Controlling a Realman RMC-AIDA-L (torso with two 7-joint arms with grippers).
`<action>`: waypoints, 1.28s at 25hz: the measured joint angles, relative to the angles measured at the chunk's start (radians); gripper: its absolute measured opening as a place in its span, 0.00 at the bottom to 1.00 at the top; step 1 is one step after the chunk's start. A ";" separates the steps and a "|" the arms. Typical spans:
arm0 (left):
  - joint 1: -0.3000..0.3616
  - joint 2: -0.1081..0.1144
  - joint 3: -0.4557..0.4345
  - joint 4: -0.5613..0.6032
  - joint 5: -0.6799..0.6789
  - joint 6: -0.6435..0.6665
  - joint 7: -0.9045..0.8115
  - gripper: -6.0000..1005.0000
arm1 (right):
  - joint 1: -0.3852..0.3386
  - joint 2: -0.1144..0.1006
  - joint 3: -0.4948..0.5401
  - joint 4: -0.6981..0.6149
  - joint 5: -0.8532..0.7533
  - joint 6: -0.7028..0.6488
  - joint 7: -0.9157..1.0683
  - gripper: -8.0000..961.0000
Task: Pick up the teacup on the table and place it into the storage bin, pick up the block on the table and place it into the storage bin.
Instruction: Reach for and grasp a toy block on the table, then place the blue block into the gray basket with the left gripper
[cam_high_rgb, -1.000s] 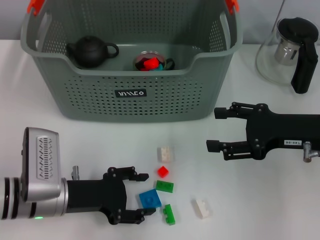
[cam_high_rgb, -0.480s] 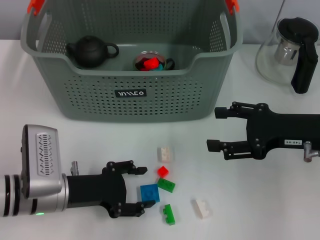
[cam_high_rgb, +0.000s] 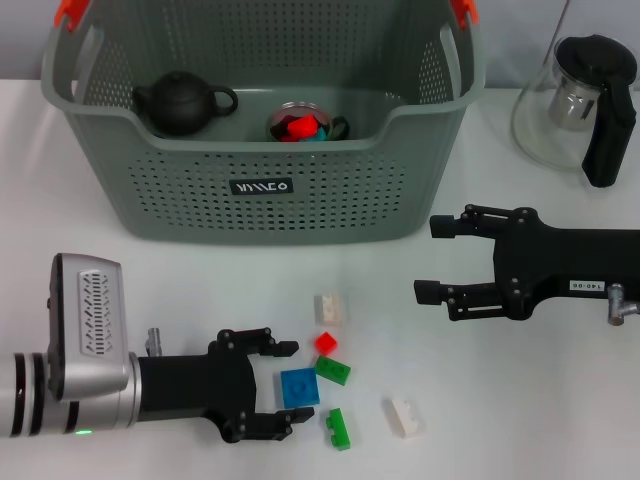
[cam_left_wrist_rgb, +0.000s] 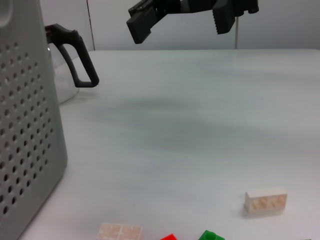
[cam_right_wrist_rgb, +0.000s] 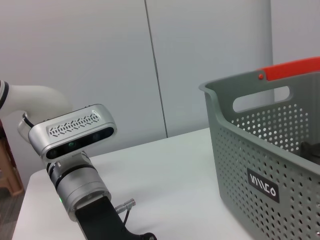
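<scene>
Left gripper (cam_high_rgb: 283, 390): lower centre, jaws spread around the blue block (cam_high_rgb: 299, 387), set for closing on it. Right gripper (cam_high_rgb: 443, 258): middle right, jaws apart, empty, idle. Storage bin (cam_high_rgb: 262, 186): top centre, already holding the teacup (cam_high_rgb: 302, 124) and a black teapot (cam_high_rgb: 180, 103).

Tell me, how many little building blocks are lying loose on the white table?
6: a cream block, a red one, two green, a blue one between the left end effector's fingers, and a white one.
</scene>
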 joint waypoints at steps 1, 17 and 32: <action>-0.001 0.000 0.000 -0.004 0.000 -0.001 0.000 0.68 | 0.000 0.000 0.000 0.000 0.000 0.000 0.000 0.95; -0.011 -0.001 0.047 -0.006 -0.001 -0.036 -0.008 0.41 | 0.003 0.000 0.000 0.000 0.000 0.000 0.000 0.95; -0.019 0.007 0.049 0.021 0.007 -0.026 -0.068 0.43 | 0.004 -0.003 0.000 0.000 0.000 0.000 0.000 0.95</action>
